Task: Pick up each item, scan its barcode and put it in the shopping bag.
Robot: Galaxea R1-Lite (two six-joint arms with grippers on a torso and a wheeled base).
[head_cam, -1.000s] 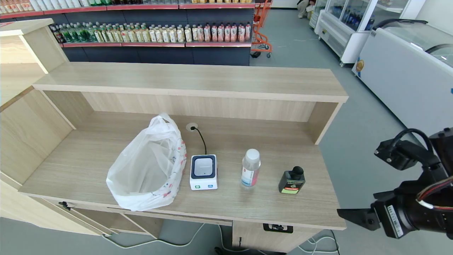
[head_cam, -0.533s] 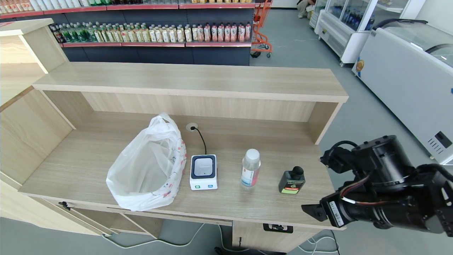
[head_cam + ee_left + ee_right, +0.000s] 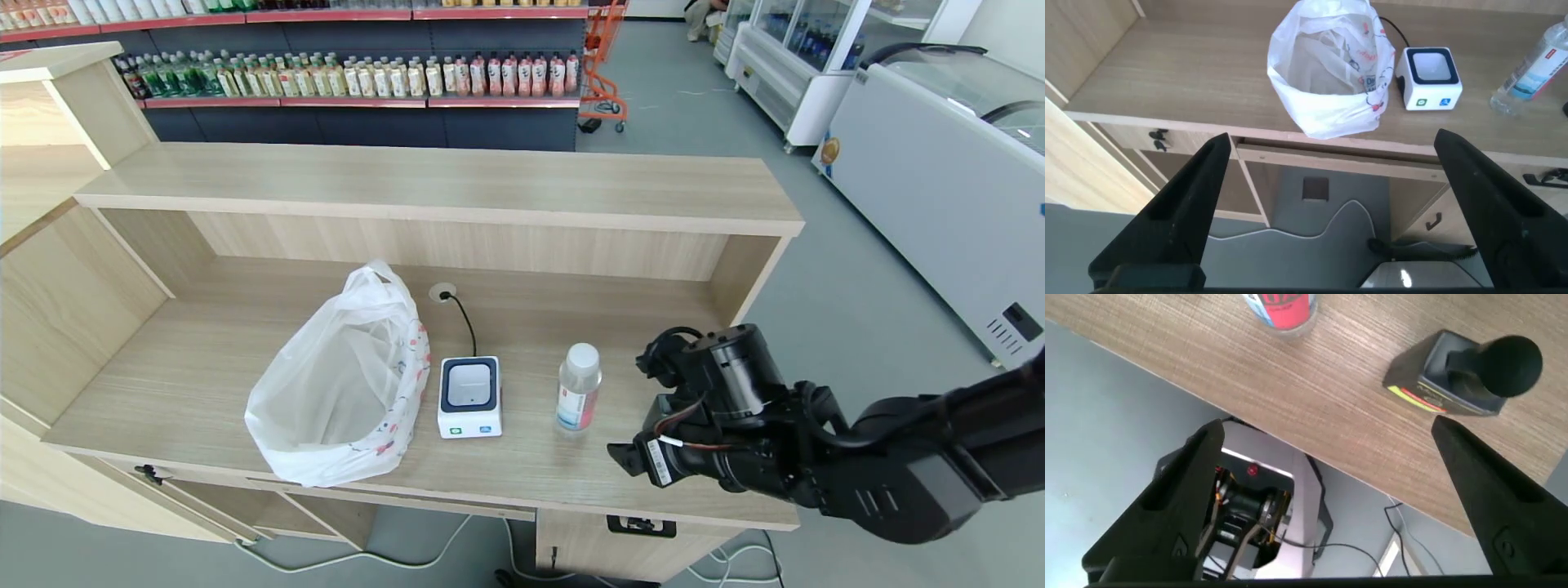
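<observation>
A white plastic shopping bag (image 3: pixel 343 384) (image 3: pixel 1331 69) stands open on the left of the wooden counter (image 3: pixel 204 367). To its right sit a white scanner (image 3: pixel 469 396) (image 3: pixel 1431 75) and an upright clear bottle (image 3: pixel 579 388) (image 3: pixel 1535 69) (image 3: pixel 1282 310). A small black bottle with a round black cap (image 3: pixel 1470 376) stands near the counter's front right. My right arm (image 3: pixel 816 465) covers it in the head view. My right gripper (image 3: pixel 1331 506) is open just before the front edge, a little short of the black bottle. My left gripper (image 3: pixel 1339 212) is open, high in front of the counter.
A raised ledge (image 3: pixel 441 188) runs along the back of the counter and a side wall (image 3: pixel 755 278) closes its right end. The scanner's black cable (image 3: pixel 467 322) leads back to a grommet. Freezers (image 3: pixel 939 163) stand to the right, drink shelves (image 3: pixel 351 77) behind.
My right arm has swung left from beyond the counter's right end to the front right corner, and it now hides the black bottle in the head view. Nothing on the counter moved.
</observation>
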